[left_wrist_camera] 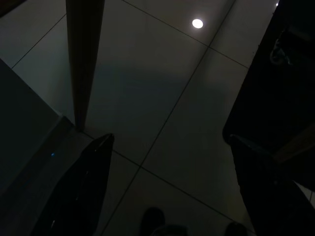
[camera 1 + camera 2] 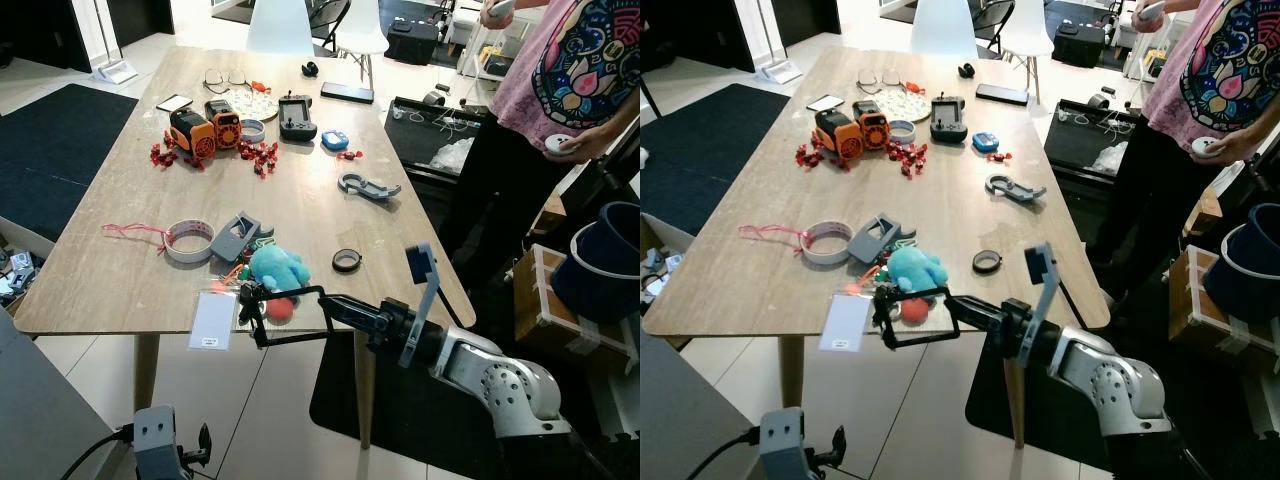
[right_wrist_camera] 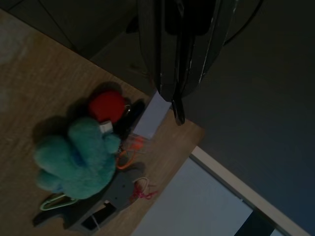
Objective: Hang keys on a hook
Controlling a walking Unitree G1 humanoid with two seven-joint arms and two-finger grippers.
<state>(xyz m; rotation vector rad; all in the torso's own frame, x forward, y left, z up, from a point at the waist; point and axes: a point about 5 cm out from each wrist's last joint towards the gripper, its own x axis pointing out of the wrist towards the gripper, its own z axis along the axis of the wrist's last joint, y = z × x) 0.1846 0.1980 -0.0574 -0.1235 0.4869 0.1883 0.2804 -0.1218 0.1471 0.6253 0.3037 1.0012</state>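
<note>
The key bunch lies near the table's front edge: a teal plush toy (image 2: pixel 277 267), a red ball (image 2: pixel 280 308) and a dark key piece (image 3: pixel 130 115) beside it. My right gripper (image 2: pixel 248 316) reaches in from the right at table height. Its tips are to the right of the red ball, and the black frame they hold reaches over the edge by a white card (image 2: pixel 213 320). In the right wrist view its fingers (image 3: pixel 172 73) are closed on the black frame. A grey hook-shaped piece (image 2: pixel 367 186) lies mid-table, right of centre. My left gripper (image 1: pixel 167 140) hangs open over the tiled floor.
A grey block (image 2: pixel 237 236), a tape roll (image 2: pixel 188 240) and a black ring (image 2: pixel 347 260) lie near the keys. Orange gadgets (image 2: pixel 200 128) and a controller (image 2: pixel 297 117) sit farther back. A person (image 2: pixel 570 90) stands at the right, by a box and a blue bucket (image 2: pixel 605 260).
</note>
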